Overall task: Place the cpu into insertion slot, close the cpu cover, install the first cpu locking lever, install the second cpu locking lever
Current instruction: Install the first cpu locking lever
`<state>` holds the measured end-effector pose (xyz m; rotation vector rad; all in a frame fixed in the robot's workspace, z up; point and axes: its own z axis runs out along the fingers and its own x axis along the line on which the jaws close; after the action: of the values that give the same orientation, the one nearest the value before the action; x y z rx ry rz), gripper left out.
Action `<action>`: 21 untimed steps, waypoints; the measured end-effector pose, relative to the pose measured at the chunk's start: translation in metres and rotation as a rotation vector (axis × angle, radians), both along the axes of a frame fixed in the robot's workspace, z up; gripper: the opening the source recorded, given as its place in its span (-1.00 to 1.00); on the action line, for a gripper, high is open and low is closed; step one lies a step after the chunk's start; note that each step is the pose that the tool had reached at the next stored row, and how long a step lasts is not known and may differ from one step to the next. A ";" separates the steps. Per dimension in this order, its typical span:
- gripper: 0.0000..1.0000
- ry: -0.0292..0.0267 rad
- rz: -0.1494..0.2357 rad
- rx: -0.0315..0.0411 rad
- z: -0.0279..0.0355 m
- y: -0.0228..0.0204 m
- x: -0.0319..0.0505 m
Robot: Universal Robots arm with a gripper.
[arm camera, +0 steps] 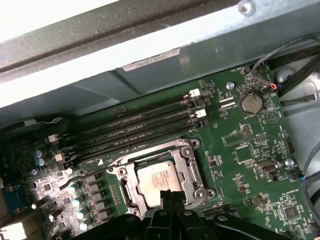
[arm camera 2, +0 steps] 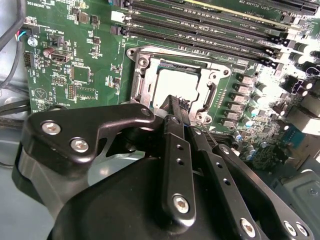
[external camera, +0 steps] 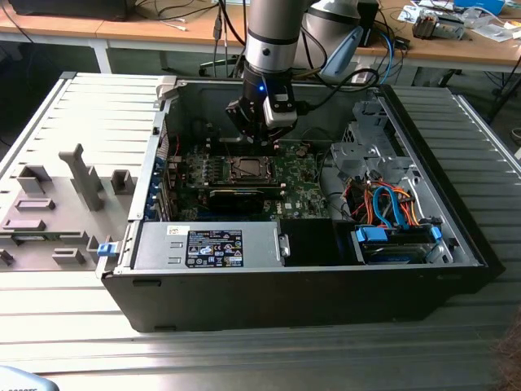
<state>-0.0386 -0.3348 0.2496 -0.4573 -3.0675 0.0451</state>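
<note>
black two-finger gripper [arm camera 2: 184, 114]: fingers pressed together, nothing held, tips just above near edge of socket | small square silvery-grey cpu [arm camera: 159, 178]: seated flat in dark square insertion slot [arm camera: 131, 192] | thin silvery metal cpu cover [arm camera: 186, 167]: lies down around chip | green motherboard [arm camera: 245, 150]: long black memory slots [arm camera: 135, 131] beyond socket.

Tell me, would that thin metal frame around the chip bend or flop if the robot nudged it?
The cpu cover looks like thin sheet metal, so probably light and slightly springy rather than floppy. Lying flat around the cpu, it would likely swing as one stiff piece. The gripper hovers at its edge.
</note>
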 end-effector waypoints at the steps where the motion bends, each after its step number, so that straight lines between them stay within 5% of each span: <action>1: -0.79 0.0000 0.001 0.0000 0.0000 0.0000 0.0000; 21: -0.79 0.0000 0.028 -0.0001 0.0000 0.0000 0.0000</action>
<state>-0.0386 -0.3348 0.2496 -0.4151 -3.0739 0.0460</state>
